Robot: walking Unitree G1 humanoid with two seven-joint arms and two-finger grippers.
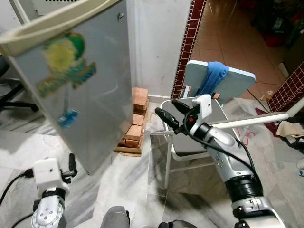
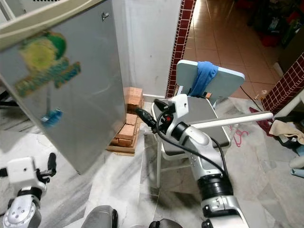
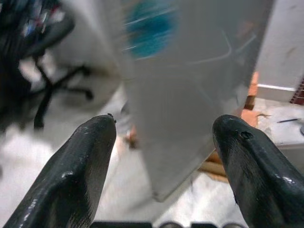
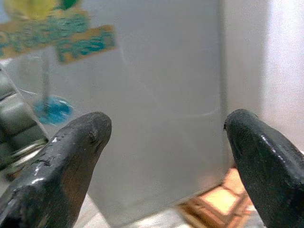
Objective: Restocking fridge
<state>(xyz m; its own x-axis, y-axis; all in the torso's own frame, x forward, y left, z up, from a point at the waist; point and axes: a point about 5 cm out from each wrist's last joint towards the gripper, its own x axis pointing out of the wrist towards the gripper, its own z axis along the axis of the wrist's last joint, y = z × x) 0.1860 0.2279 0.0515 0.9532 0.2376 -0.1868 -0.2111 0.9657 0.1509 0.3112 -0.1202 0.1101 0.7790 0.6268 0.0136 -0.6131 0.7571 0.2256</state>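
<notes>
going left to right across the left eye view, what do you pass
left gripper → fridge door with its sticker → stack of bricks → right gripper → folding chair with a blue cloth → brick-red tiled wall

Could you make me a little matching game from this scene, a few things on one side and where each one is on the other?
Things:
1. blue cloth
2. stack of bricks
3. yellow and green sticker
4. right gripper

Places:
A. on the grey fridge door
B. draped over the back of the chair
C. on the floor by the white wall, beside the fridge door
D. raised in front of the chair, fingers open and empty

Pairs: 1-B, 2-C, 3-A, 4-D
</notes>
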